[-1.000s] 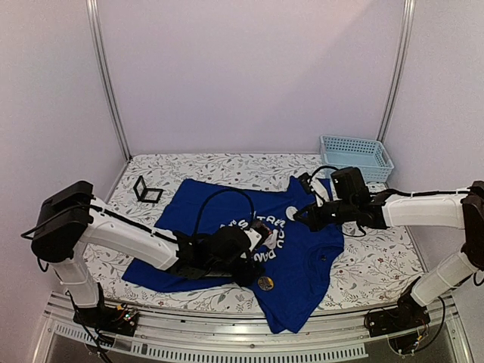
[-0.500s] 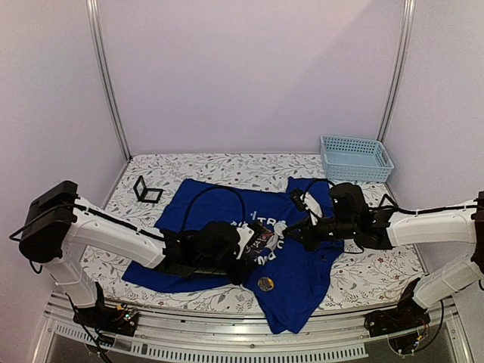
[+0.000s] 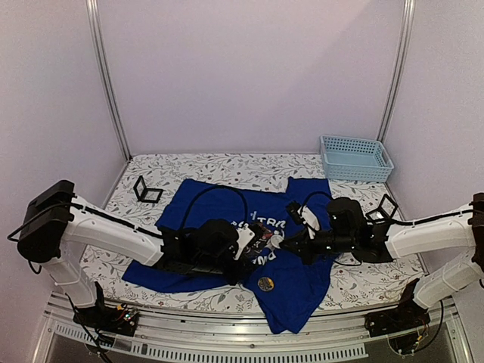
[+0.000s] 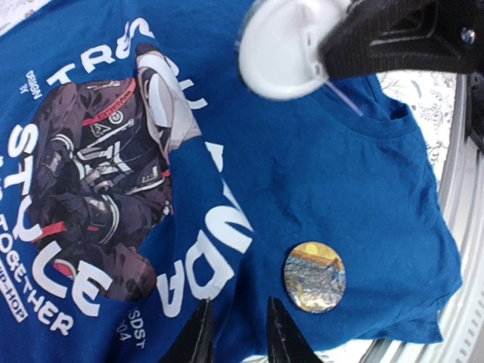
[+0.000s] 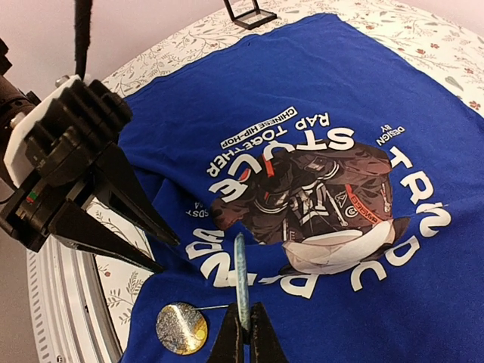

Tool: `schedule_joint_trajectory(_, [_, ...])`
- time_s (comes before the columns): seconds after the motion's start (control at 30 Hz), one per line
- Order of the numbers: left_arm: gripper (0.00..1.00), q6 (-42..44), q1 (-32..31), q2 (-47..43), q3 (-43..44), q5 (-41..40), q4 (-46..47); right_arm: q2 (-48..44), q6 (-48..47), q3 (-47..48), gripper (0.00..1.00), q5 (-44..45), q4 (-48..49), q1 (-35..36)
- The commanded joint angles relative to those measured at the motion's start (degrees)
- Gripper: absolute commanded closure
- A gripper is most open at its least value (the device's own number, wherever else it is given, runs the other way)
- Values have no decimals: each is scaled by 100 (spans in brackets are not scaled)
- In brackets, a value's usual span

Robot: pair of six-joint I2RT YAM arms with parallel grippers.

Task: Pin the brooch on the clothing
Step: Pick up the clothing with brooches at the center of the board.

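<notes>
A royal-blue T-shirt (image 3: 299,265) lies spread on the floral-patterned worktop (image 3: 227,166), its round chest print (image 4: 98,174) facing up with white lettering curving around a dark figure. The right gripper (image 5: 244,325) is clamped on a white-backed brooch (image 4: 280,45). In the right wrist view the disc stands edge-on between the closed fingertips, over the letters at the rim of the print. The left wrist view shows the brooch's pale back and a thin pin sticking out from it; whether the pin touches the fabric cannot be told. A painted brooch (image 4: 314,277) lies flat on plain blue cloth just beside the lettering, near the shirt's edge, apart from both grippers. The left gripper (image 4: 238,302) hangs low over the shirt close to that lettering, its two black fingers spread apart with nothing between them, and it points toward the right gripper. Both arms reach in from opposite sides and meet over the middle of the shirt. A light blue basket (image 3: 359,174) sits at the far right corner of the worktop, and a small black frame (image 3: 147,189) stands off the shirt's left side.
</notes>
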Motion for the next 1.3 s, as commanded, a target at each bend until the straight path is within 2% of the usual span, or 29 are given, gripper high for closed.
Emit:
schedule_joint_trajectory(0.0, [80, 519, 57, 115, 272, 711, -82, -124, 158, -148, 100, 121, 191, 34])
schedule_joint_trajectory(0.13, [85, 480, 90, 176, 193, 775, -90, -133, 196, -171, 100, 111, 190, 34])
schedule_joint_trajectory(0.5, [81, 189, 100, 622, 241, 809, -30, -91, 255, -195, 100, 133, 227, 56])
schedule_joint_trajectory(0.6, [100, 74, 96, 575, 272, 685, -63, -97, 267, -244, 100, 218, 234, 103])
schedule_joint_trajectory(0.63, [100, 1, 98, 507, 264, 672, -49, -110, 255, -257, 100, 265, 240, 124])
schedule_joint_trajectory(0.73, [100, -371, 88, 136, 29, 764, 358, -161, 232, -312, 100, 574, 241, 252])
schedule_joint_trajectory(0.83, [100, -894, 84, -272, -390, 986, 1164, -287, 161, -404, 100, 1231, 345, 563])
schedule_joint_trajectory(1.0, [100, -1461, 73, -570, -898, 1309, 2238, -524, 190, -649, 100, 1923, 879, 931])
schedule_joint_trajectory(1.27, [100, -1670, 33, -514, -999, 1421, 2816, -338, 785, -626, 100, 2861, 1284, 1534])
